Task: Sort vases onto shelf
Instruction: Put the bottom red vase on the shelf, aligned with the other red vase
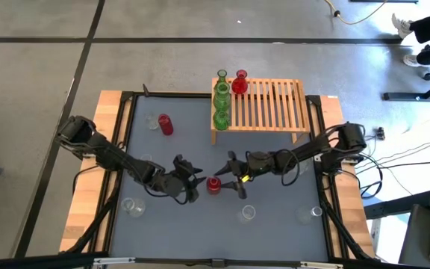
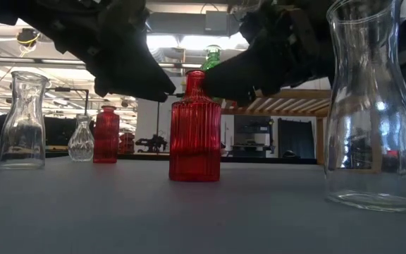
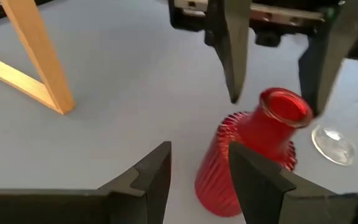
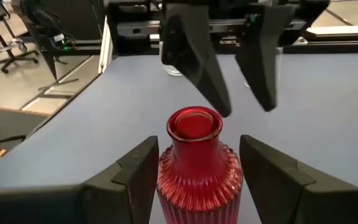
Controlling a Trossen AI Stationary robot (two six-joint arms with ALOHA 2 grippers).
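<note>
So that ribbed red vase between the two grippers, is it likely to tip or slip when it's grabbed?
The red vase looks like glass, so probably fragile and slick, though its ribs may help grip. It stands upright on a flat base, taller than wide, so a push near the neck could tip it. The right gripper straddles it, open.

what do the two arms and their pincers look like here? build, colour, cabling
Both arms are dark, near-black, jointed links with black cables trailing off the table edges. Each ends in a two-finger pincer: left pincer, right pincer. The fingers are flat, matte black wedges tapering to blunt tips, mounted on a black bar. The right arm's wrist shows a small yellow-green mark.
</note>
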